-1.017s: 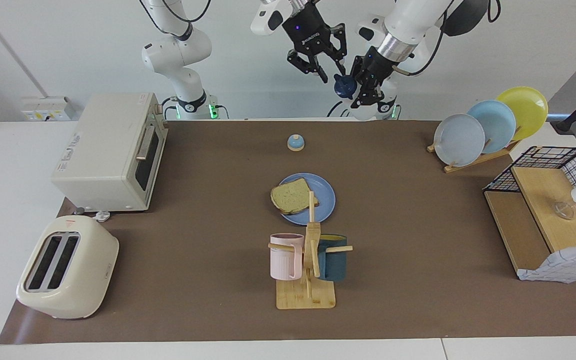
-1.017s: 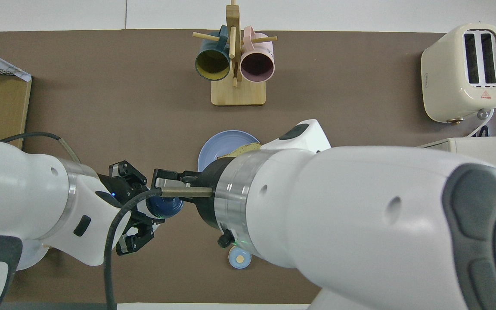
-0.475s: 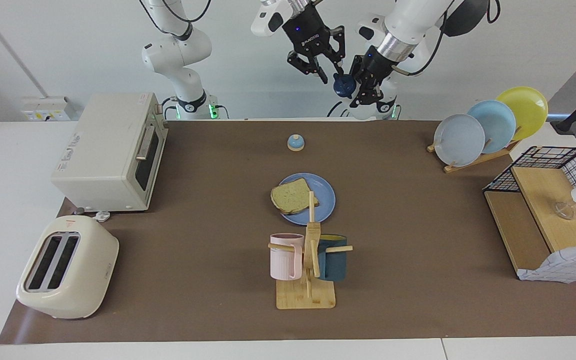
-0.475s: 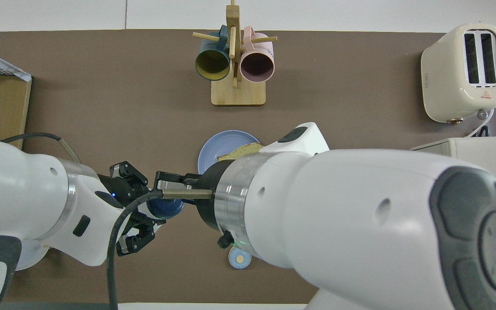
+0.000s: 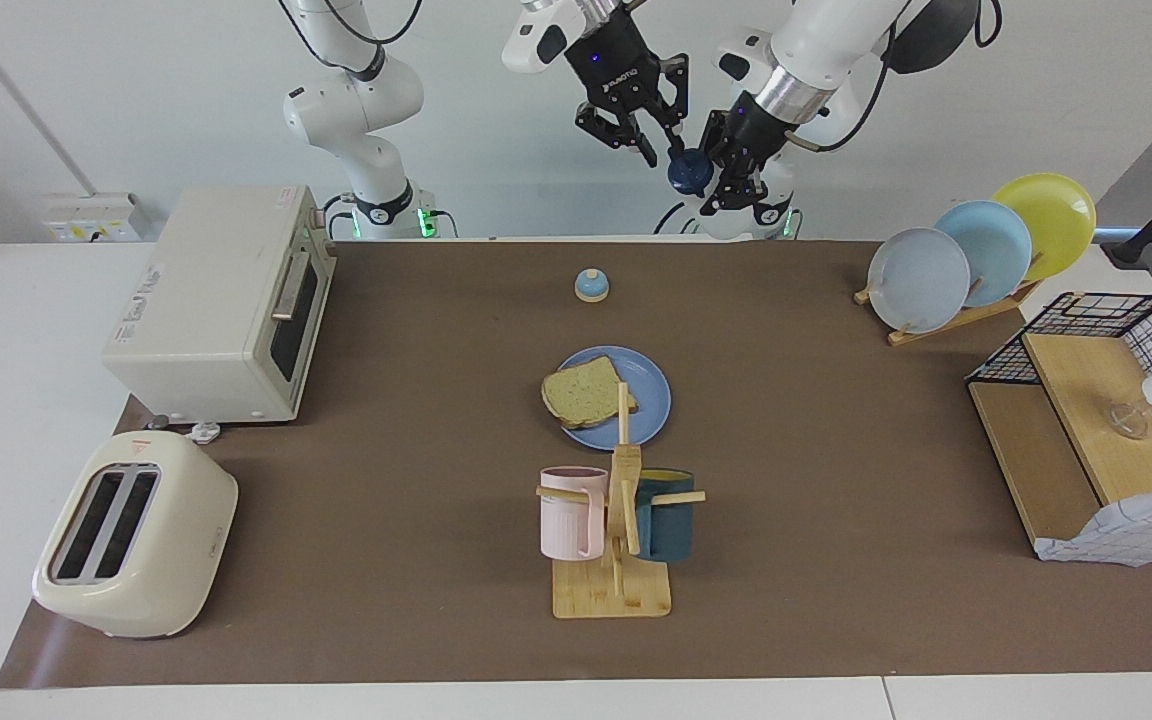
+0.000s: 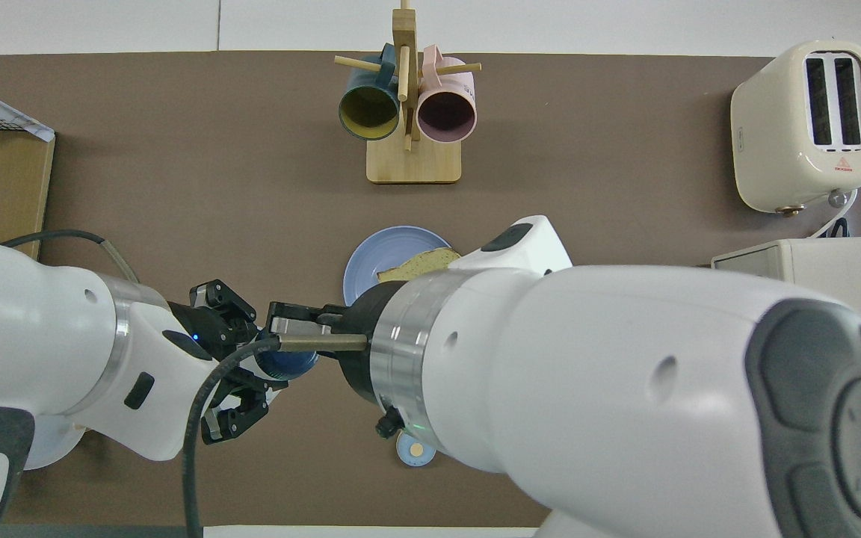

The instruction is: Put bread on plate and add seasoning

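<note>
Closest to the robots, both arms are up in the air over their own edge of the desk [image 5: 836,450]. Your left pincer [image 5: 714,168] is clamped on the seasoning bottle [image 5: 688,173]. Its whitish plastic body is mostly buried in the grip, so you mainly see the dark navy cap. The bottle's long axis looks tipped sideways, with the cap end sticking out toward the right pincer [image 5: 664,152]. That one sits right at the cap, touching it or just beside it. Honestly I can't tell whether it's open or already closed on it.

That cap-to-right-pincer line is what matters. I'd guess the next move is taking the cap off, so the right arm has to catch a small rounded cap while the left holds a smooth, slippery bottle.

Down below the pincers there's the little blue-domed bell [image 5: 591,286]. Further out from them is the flat medium-blue plate [image 5: 651,395], with the square, crusty bread slice [image 5: 586,393] already on it, overhanging the rim a bit. Past that is the wooden mug rack [image 5: 624,500].
</note>
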### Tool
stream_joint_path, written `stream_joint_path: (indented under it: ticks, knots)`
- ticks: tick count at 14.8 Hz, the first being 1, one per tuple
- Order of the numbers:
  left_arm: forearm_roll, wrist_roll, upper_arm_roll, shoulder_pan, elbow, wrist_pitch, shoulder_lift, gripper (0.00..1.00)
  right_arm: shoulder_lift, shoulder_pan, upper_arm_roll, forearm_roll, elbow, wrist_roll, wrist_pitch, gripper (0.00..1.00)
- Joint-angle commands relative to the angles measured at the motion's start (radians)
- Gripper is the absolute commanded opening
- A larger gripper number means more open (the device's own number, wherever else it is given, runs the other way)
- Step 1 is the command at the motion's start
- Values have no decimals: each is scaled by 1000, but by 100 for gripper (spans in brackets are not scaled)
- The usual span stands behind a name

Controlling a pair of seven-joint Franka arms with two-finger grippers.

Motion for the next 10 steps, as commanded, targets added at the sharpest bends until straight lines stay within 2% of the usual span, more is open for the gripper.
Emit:
stream_joint_path:
  ticks: [1, 6, 10]
  knots:
    - [-18, -1, 4, 4, -14, -14, -22, 0, -28, 6, 5, -30, -33, 30, 5, 33]
    - [-19, -9, 4, 4, -14, -14, -22, 0, -27, 4, 5, -31, -33, 27, 5, 29]
    - [-19, -9, 7, 4, -17, -14, -31, 0, -27, 4, 5, -31, -32, 30, 5, 3]
